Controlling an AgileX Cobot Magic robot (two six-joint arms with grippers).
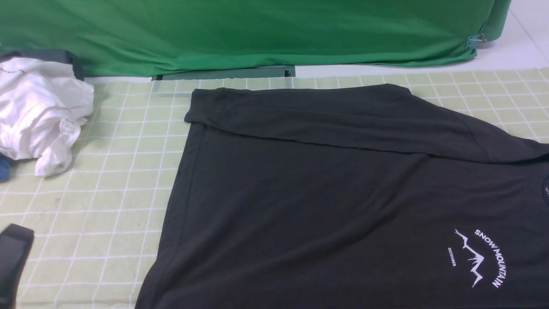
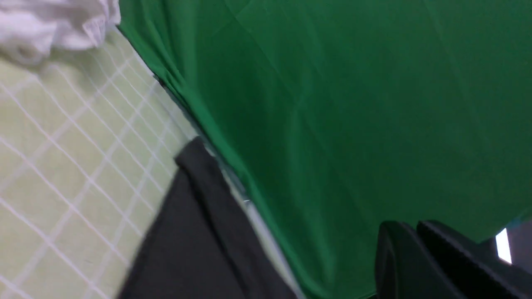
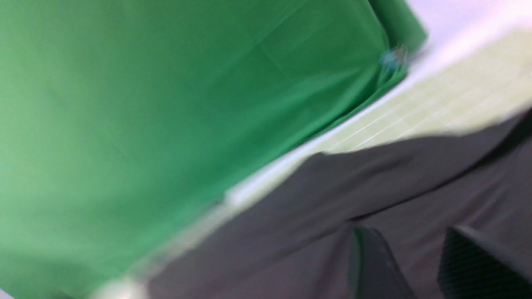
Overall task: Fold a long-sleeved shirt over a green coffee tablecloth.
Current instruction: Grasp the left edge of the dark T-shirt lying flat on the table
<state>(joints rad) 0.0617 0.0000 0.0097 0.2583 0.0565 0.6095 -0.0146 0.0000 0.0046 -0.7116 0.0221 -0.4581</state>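
Observation:
The black long-sleeved shirt [image 1: 334,201] lies flat on the pale green gridded coffee tablecloth [image 1: 120,171]. One sleeve is folded across its far edge, and the white "SNOW MOUNTAIN" logo [image 1: 482,257] faces up at the right. My left gripper [image 1: 17,234] shows at the near left edge, off the shirt. In the left wrist view the left gripper [image 2: 411,226] is shut on nothing and raised, facing the backdrop, with the shirt's corner [image 2: 199,232] below. My right gripper [image 3: 407,232] is open above the shirt [image 3: 316,199], and only fabric shows behind the gap. It is outside the front view.
A crumpled white garment [image 1: 40,111] with a label tag sits at the far left over a dark grey cloth [image 1: 64,56]. A deep-green backdrop cloth [image 1: 257,34] hangs along the far edge, held by a blue clip [image 1: 474,42]. A blue item [image 1: 3,169] peeks in at the left edge.

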